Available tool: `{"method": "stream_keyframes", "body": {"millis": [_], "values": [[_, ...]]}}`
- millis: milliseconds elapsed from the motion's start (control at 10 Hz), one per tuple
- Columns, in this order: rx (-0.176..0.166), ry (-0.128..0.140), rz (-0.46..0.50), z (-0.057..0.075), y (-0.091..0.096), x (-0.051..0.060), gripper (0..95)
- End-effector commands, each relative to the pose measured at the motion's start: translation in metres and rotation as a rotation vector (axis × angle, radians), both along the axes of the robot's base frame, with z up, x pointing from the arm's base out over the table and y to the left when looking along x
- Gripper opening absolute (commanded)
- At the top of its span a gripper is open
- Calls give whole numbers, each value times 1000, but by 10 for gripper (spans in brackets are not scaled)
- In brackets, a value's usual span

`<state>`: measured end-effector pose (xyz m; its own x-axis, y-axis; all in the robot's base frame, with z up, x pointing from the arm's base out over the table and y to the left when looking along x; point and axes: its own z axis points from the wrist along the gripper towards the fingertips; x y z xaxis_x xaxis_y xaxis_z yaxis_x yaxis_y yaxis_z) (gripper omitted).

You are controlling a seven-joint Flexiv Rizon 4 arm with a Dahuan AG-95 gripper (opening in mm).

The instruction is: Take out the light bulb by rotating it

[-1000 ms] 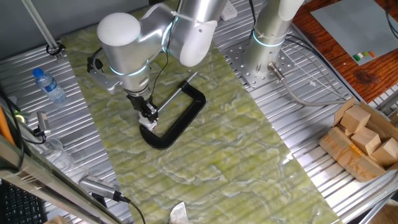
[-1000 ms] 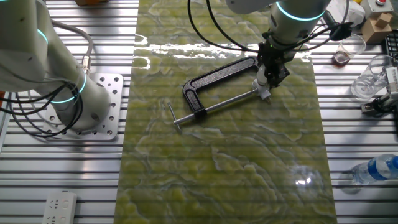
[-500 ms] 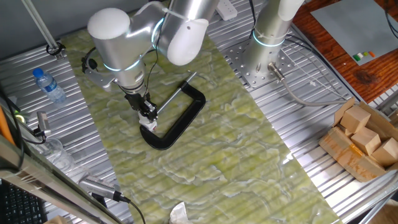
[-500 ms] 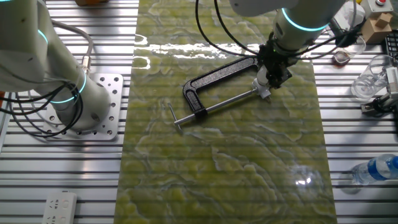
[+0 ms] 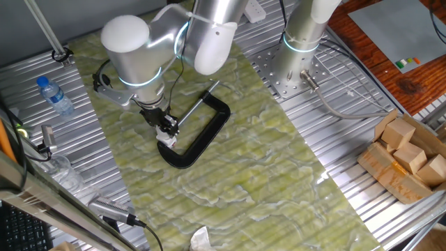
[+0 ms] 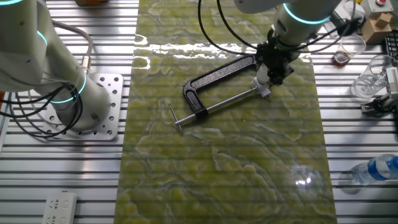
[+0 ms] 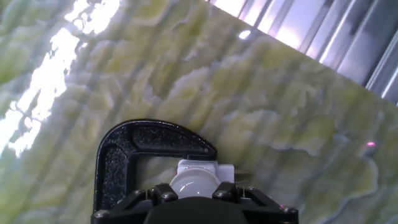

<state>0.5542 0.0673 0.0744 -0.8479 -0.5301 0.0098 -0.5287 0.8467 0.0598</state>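
Frosted-white, the light bulb point(image 7: 194, 182) is sitting at the jaw end of the black C-clamp point(image 5: 202, 132), which is lying on the green marbled desk point(image 5: 265, 174). I am seeing my claw point(image 5: 166, 132) standing right over the bulb, its fingers point(image 7: 163, 195) apparently pinching the bulb between them.

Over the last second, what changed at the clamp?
The arm's big white joint swung toward the bottle side and partly back, turning above the gripper, which stays down on the light bulb. The C-clamp and the bulb have not shifted on the mat; the water bottle is unmoved.
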Motion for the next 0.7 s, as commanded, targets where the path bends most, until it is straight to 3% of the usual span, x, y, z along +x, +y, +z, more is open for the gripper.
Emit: {"method": "stream_keyframes", "body": {"millis": [100, 300, 400, 700], "values": [[17, 1, 63, -1, 0, 1, 0], [11, -3, 132, -1, 0, 1, 0], [13, -6, 227, -1, 0, 1, 0], [17, -18, 389, 1, 0, 1, 0]]}}
